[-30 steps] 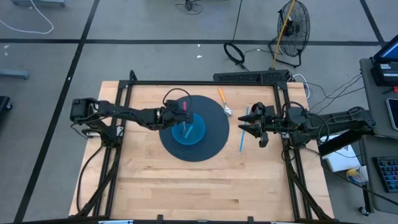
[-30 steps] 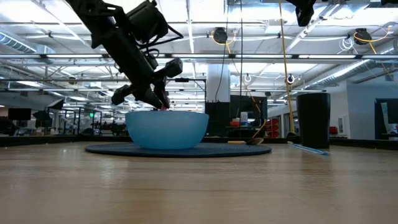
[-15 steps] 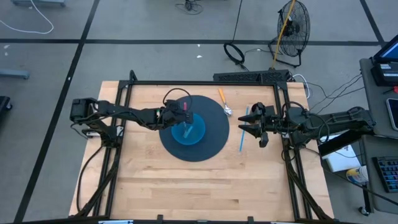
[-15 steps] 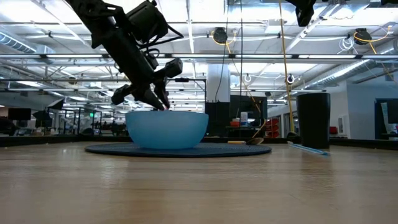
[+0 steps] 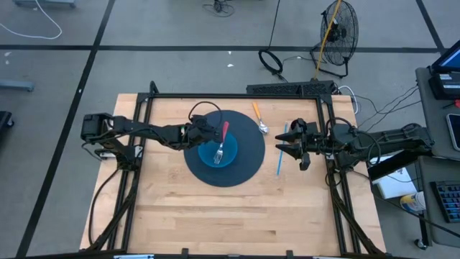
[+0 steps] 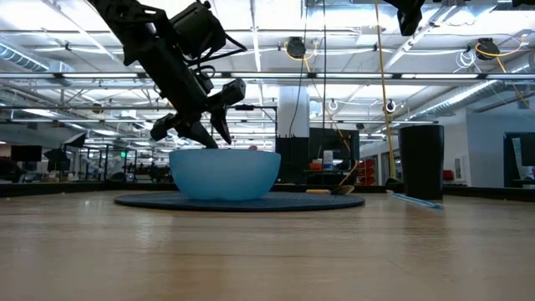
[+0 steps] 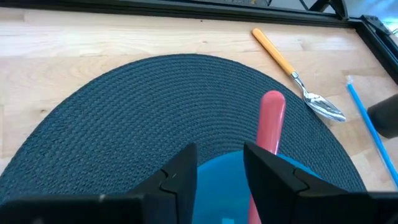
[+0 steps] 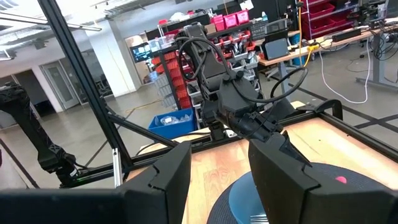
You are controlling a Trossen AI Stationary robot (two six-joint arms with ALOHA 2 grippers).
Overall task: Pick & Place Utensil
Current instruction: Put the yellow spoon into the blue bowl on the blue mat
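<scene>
A fork with a pink handle (image 5: 224,130) lies in the light-blue bowl (image 5: 205,160) on the round dark mat (image 5: 246,164). Its tines (image 5: 218,154) rest on the bowl's bottom. Its handle (image 7: 272,118) leans on the bowl's far rim (image 6: 253,149). My left gripper (image 5: 209,134) hangs open just above the bowl's left side (image 6: 213,132); the handle passes beside one finger (image 7: 267,177), outside the gap. My right gripper (image 5: 282,146) waits open, raised over the table's right side.
An orange-handled spoon (image 5: 259,119) lies at the mat's far right edge (image 7: 292,71). A thin blue stick (image 5: 281,155) lies on the wood right of the mat, under my right gripper. Black frame rails border the table. Bare wood fills the near half.
My left gripper has opened and let go of the fork without moving away. The fork, held steeply over the bowl before, has tipped over: its handle has fallen toward the table's far side onto the bowl's rim, tines staying in the bowl.
</scene>
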